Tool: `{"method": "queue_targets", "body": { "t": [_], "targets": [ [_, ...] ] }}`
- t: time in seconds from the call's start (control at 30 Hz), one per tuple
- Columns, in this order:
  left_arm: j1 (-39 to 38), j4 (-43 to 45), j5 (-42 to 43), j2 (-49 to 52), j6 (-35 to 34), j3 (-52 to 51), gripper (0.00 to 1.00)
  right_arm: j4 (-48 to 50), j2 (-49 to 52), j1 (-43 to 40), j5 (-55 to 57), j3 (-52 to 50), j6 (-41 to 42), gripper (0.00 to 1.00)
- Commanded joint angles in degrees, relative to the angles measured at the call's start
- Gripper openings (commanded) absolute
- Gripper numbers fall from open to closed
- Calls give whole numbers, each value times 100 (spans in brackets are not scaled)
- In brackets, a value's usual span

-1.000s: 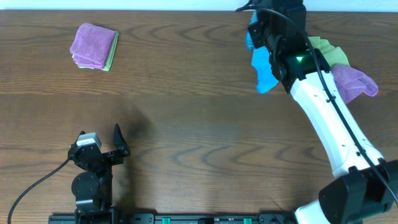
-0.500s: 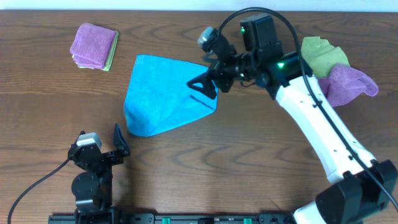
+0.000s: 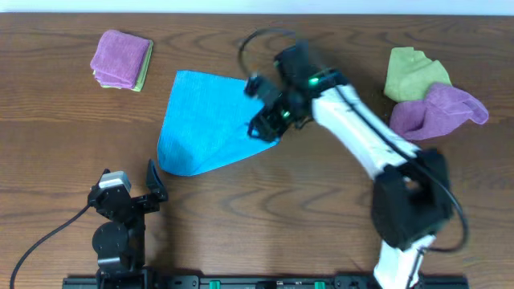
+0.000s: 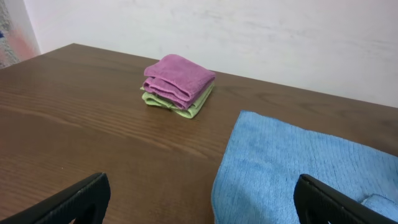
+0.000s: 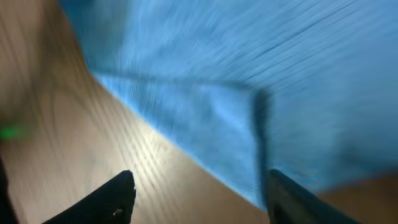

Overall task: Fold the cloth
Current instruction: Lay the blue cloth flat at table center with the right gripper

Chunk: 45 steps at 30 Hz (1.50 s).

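Note:
The sky-blue cloth (image 3: pixel 202 120) lies spread on the table left of centre, with a folded-over flap along its right side (image 5: pixel 205 118). My right gripper (image 3: pixel 262 127) hovers low over the cloth's right corner. Its jaws are open, with only the cloth's edge and bare wood between them (image 5: pixel 202 199); this view is motion-blurred. My left gripper (image 3: pixel 132 186) rests near the front left, open and empty. In the left wrist view the cloth (image 4: pixel 298 162) lies just beyond the left gripper (image 4: pixel 202 205), towards its right finger.
A folded purple cloth on a yellow-green one (image 3: pixel 120 58) sits at the back left, also seen as a stack (image 4: pixel 179 81). A crumpled yellow-green cloth (image 3: pixel 411 71) and a purple cloth (image 3: pixel 440 111) lie at the back right.
The right arm swung from the far right to the middle carrying the blue cloth, laid it out and let go. It now sits lower at the cloth's right corner. The left arm stayed still.

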Motion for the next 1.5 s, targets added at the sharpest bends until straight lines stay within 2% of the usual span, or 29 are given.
{"method": "queue_targets", "body": {
  "t": [0.0, 0.3, 0.47, 0.73, 0.87, 0.97, 1.17, 1.47],
  "targets": [
    [9, -87, -90, -11, 39, -212, 95, -68, 286, 264, 203, -33, -634, 69],
    [9, -87, -90, -11, 39, -212, 95, 894, 568, 332, 1263, -35, -1220, 77],
    [9, -87, -90, -11, 39, -212, 95, 1294, 789, 321, 1340, -33, -1276, 82],
    [9, -87, -90, -11, 39, -212, 95, 1137, 866, 238, 986, -37, -1270, 69],
    [9, -87, -90, -11, 39, -212, 95, 1099, 879, 225, 859, -37, -1270, 51],
    [9, -87, -90, -11, 39, -212, 96, 1060, 890, 225, 640, -37, -1270, 49],
    [9, -87, -90, -11, 39, -212, 95, 1008, 949, 229, 459, -37, -1272, 56],
    [9, -87, -90, -11, 39, -212, 95, 968, 1145, 229, 275, -37, -1250, 52]
  ]
}}
